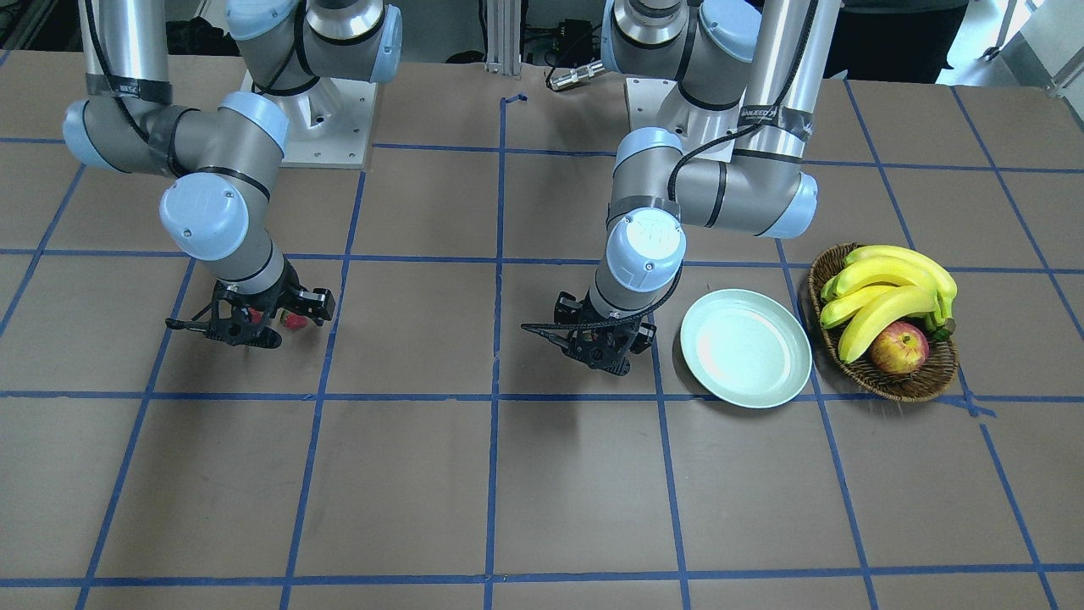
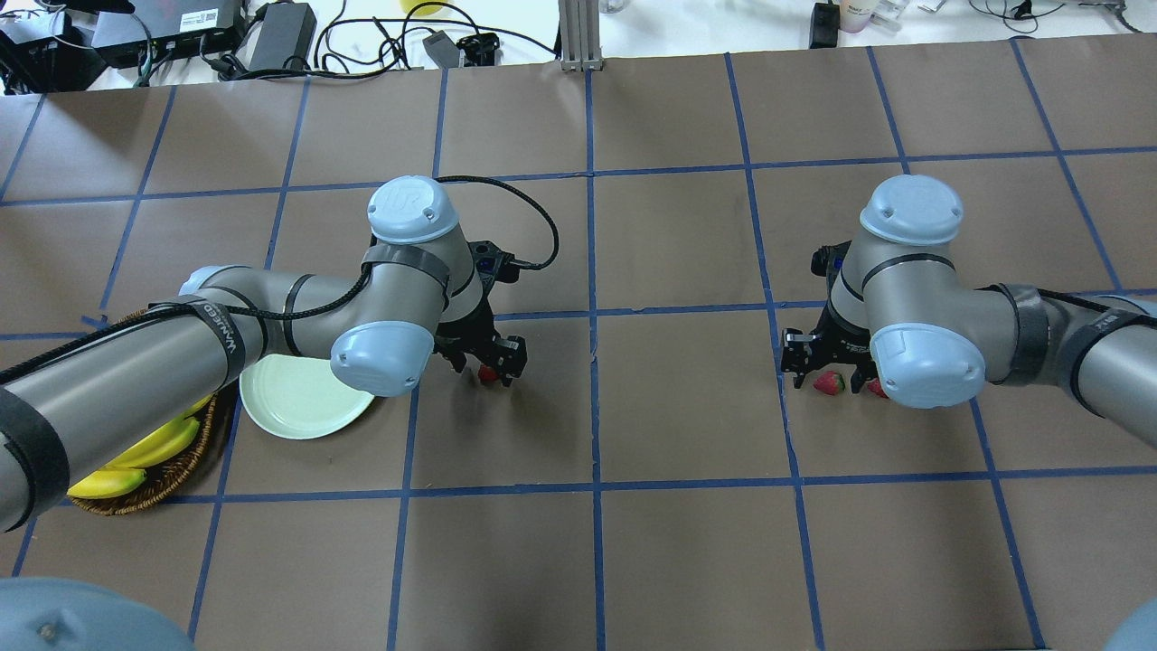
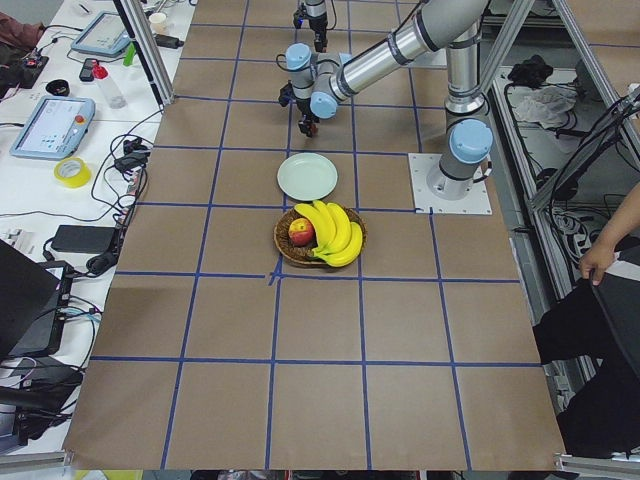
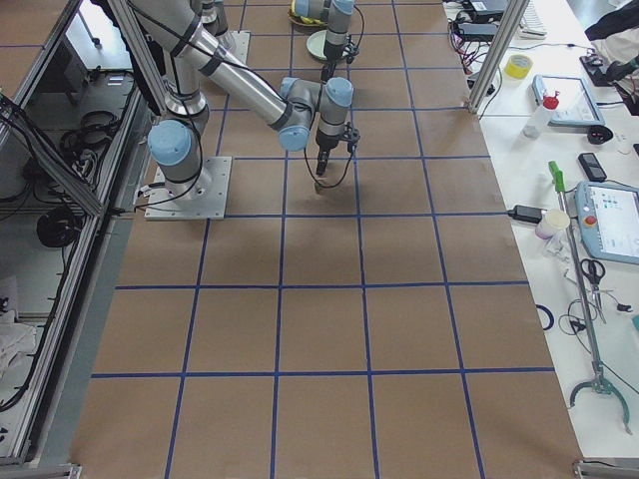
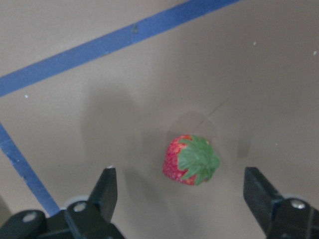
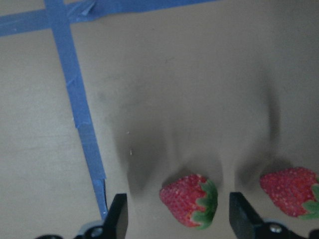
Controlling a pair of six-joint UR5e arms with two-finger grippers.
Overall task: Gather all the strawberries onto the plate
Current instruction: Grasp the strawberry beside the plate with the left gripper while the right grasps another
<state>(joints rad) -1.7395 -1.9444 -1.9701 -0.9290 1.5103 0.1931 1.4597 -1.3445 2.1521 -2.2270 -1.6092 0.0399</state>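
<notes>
Left gripper (image 5: 180, 185) points straight down, low, jaws spread wide either side of the first strawberry (image 5: 191, 160), which lies on the table near the plate (image 1: 745, 349). Right gripper (image 6: 178, 211) is down too, jaws spread around the second strawberry (image 6: 189, 199), with the third strawberry (image 6: 291, 191) just beside it, both well apart from the plate. They look light, soft and easily bruised, so I'd pinch gently across the red shoulders under the green cap.
</notes>
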